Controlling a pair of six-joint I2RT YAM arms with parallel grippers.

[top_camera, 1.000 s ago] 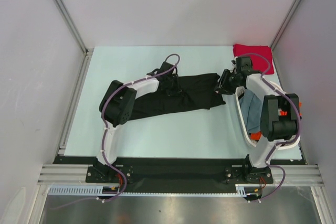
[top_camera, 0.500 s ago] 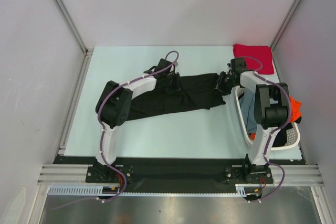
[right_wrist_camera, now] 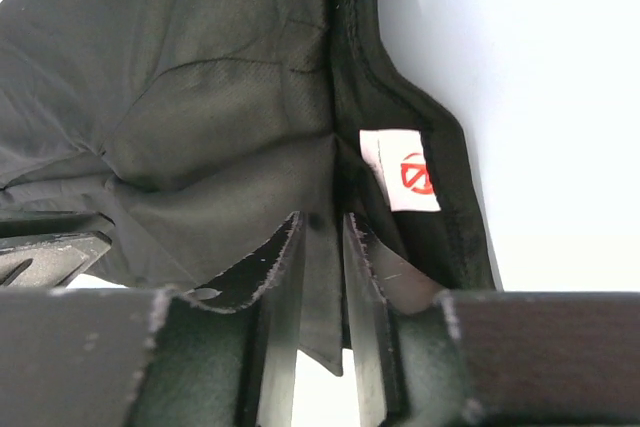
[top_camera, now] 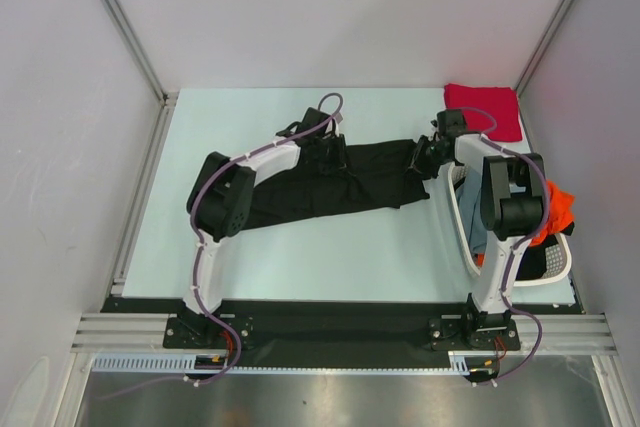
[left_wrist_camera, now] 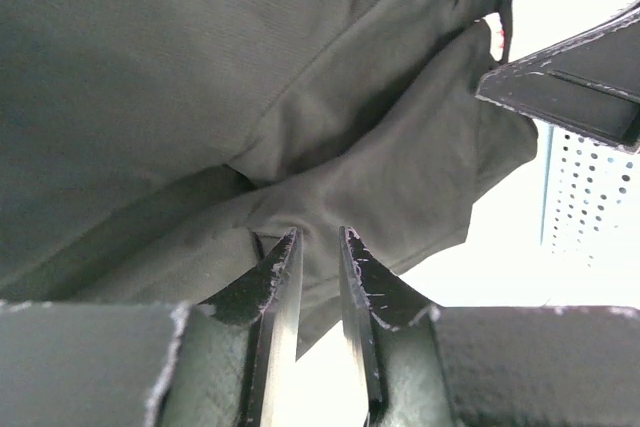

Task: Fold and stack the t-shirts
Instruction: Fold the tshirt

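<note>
Two grippers are down on one black t-shirt (top_camera: 365,182), which lies stretched out in a long rumpled band across the table (top_camera: 300,257). The left gripper (left_wrist_camera: 317,237) is in from the band's far edge, about midway along it. Most of the cloth runs back toward this arm's base and off to its left, and the rest reaches right as far as the other tool. Its fingers (left_wrist_camera: 278,282) stand a narrow slit apart. Creases in the fabric converge on their tips and a bit of cloth sits in the slit, but I cannot tell whether they pinch it or merely rest around it.

The right gripper (right_wrist_camera: 322,219) is at the collar end of the same shirt. A fold of black cloth fills the gap between its fingers, and they are still closing on the black t-shirt. In the wrist view, the white neck label (right_wrist_camera: 400,169) with its red mark lies just right of the tips, beside the collar's curved rim.

Beyond this gripper and to its right, a folded red t-shirt (top_camera: 485,110) lies in the table's far corner, apart from it. Behind it, toward its own base, the white perforated basket (top_camera: 560,269) holds an orange t-shirt (top_camera: 562,209) and a grey-blue t-shirt (top_camera: 478,222).
</note>
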